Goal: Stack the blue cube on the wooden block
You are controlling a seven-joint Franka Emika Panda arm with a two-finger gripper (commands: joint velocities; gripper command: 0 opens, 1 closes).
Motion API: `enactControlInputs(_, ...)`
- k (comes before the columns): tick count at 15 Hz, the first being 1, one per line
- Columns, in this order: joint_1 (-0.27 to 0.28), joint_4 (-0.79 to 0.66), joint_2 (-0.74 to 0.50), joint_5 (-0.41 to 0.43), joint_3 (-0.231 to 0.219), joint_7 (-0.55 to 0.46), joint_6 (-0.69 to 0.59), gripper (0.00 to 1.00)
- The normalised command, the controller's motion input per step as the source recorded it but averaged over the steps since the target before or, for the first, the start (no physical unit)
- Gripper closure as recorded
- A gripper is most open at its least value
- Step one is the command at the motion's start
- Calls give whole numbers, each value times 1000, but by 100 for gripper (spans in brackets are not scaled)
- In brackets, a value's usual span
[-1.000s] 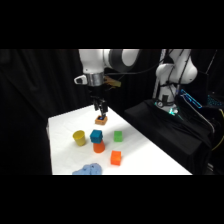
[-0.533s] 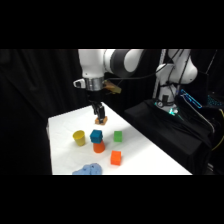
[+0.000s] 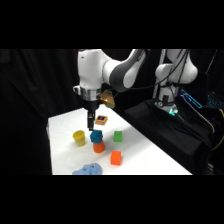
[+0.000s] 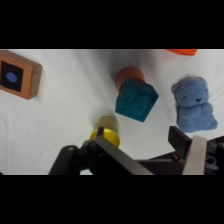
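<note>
Side view: your arm's middle is cut off here, but the gripper (image 3: 90, 125) hangs low in front of the table's (image 3: 145, 155) far part, and its tips are too dark to separate from one another. The blue cube (image 3: 96, 136) sits directly on top of a small orange-red cylinder (image 3: 98, 147), just below the gripper; whether they touch, you cannot tell from this view. The wooden block (image 3: 101, 119) lies behind them near the far edge, in full view. Count: one yellow cup (image 3: 79, 137), one green cube (image 3: 118, 136), one orange cube (image 3: 116, 158), one light-blue soft shape (image 3: 88, 170) cut by the lower band.

Wrist view: the two fingers (image 4: 197, 152) rise from the bottom edge with a wide gap between them, and nothing lies in that gap; the gripper is spread and empty. The blue cube (image 4: 136, 99) stands clear of the fingers, tilted, covering most of the orange-red cylinder (image 4: 129, 76), of which only a rim shows. The wooden block (image 4: 19, 75) sits well apart at the left edge, cut off there, its dark square mark bearing a blue dot. The yellow cup (image 4: 105, 131) is partly hidden behind the linkage. The light-blue shape (image 4: 194, 104) reads here as one small plush bear. One orange sliver (image 4: 182, 51) is cut by the top band.
</note>
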Motion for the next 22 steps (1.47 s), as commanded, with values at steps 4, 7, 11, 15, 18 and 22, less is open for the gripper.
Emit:
enactControlInputs(4,165,13,11,-162,-138,565,47,0)
enactControlInputs(7,101,36,45,-57,-42,363,35,0)
enactControlInputs(11,38,74,113,-8,-31,217,59,0)
enactControlInputs(15,-5,102,147,97,-4,65,60,0)
enactControlInputs(18,-26,109,117,197,51,-55,82,0)
enactControlInputs(22,-41,98,103,208,53,-107,124,0)
